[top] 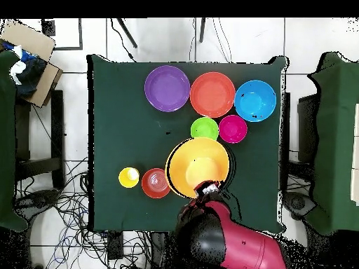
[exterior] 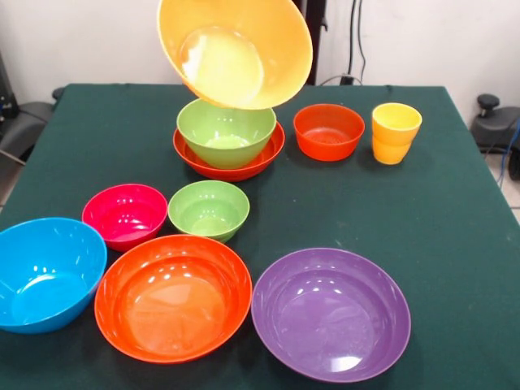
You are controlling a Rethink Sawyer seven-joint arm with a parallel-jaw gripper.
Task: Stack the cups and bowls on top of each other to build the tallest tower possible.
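Observation:
A large orange bowl (exterior: 244,49) hangs tilted in the air, its opening facing the front camera. Right below it a medium lime green bowl (exterior: 226,130) sits nested in a wide red-orange bowl (exterior: 268,152). In the overhead view the orange bowl (top: 198,164) hides both. My gripper (top: 207,188) is shut on its rim at the side nearest the arm (top: 224,242); in the front view the bowl hides the gripper. A yellow-orange cup (exterior: 396,132) (top: 128,177) stands upright beside a small red-orange bowl (exterior: 328,131) (top: 156,183).
Loose on the green table (exterior: 455,211): a small lime green bowl (exterior: 209,210), a magenta bowl (exterior: 124,215), a blue bowl (exterior: 45,272), a big red-orange bowl (exterior: 173,296) and a purple bowl (exterior: 331,313). Cables and a cardboard box (top: 28,42) lie on the floor.

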